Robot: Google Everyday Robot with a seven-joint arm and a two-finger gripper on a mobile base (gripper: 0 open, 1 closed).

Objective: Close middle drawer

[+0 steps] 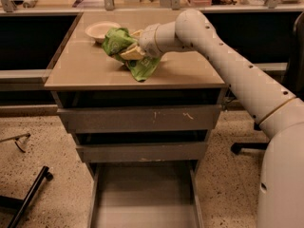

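The middle drawer (142, 152) is a plain grey, low, wide front under the scratched top front (137, 119). It stands slightly out, with a dark gap above it. My gripper (131, 52) is up on the cabinet top (85, 72), well above and behind the drawer. It is opening at a crumpled green bag (141, 66) that drapes around its tan fingers. My white arm (228, 61) reaches in from the right.
The bottom drawer (145, 194) is pulled far out toward me, showing its flat grey floor. A white bowl (100, 30) sits on the cabinet top behind the bag. Black bars (28, 196) lie on the speckled floor at left. A chair base (247, 147) stands at right.
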